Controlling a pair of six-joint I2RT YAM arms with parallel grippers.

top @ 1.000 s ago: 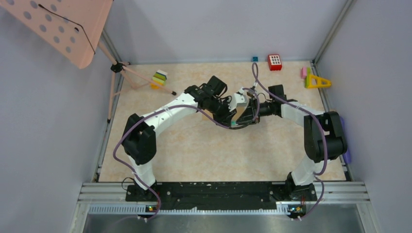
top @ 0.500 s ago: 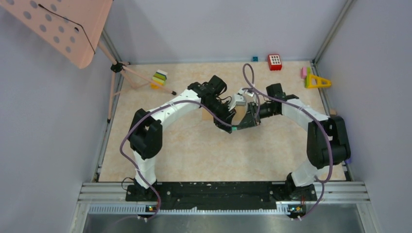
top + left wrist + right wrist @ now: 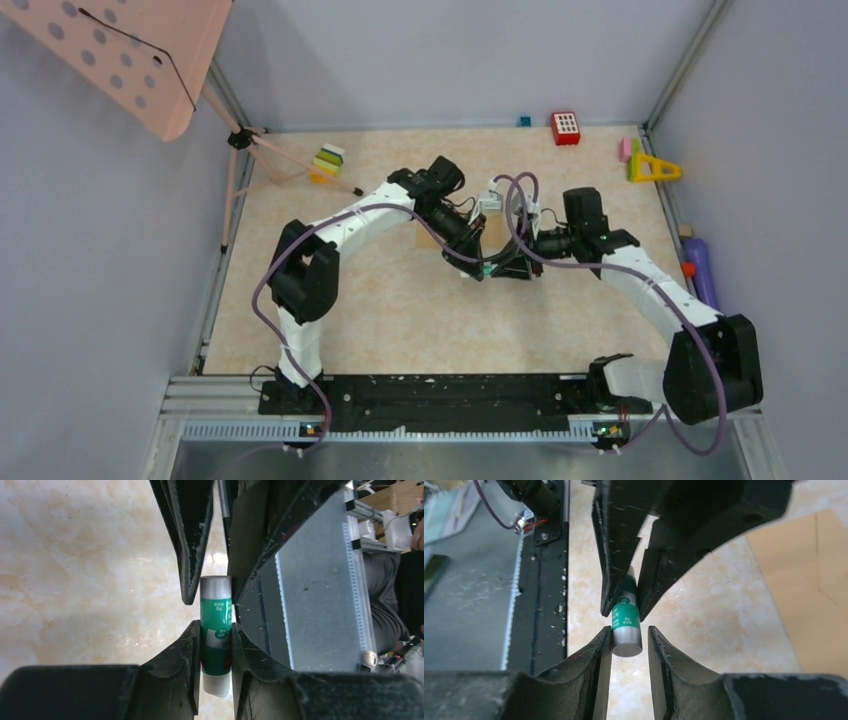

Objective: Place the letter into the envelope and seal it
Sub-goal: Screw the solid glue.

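Left gripper point(image 3: 215, 626): clamped on the glue stick point(image 3: 216, 645).
Right gripper point(image 3: 629, 631): narrow, loose around its grey cap point(image 3: 627, 644).
Glue stick: beside the envelope point(image 3: 814, 590).

Both arms meet mid-table, left tool point(image 3: 479, 266) and right tool point(image 3: 497, 268) tip-to-tip at a small green object point(image 3: 487, 268), in front of the envelope point(image 3: 495, 236).

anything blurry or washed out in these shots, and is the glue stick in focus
Left wrist view: glue stick sharp, its label print crisp but tiny; pale glare on the table. Right wrist view: stick also sharp, fingers of the right tool near black, little detail. Top external view: even light, soft shadows, no blur.
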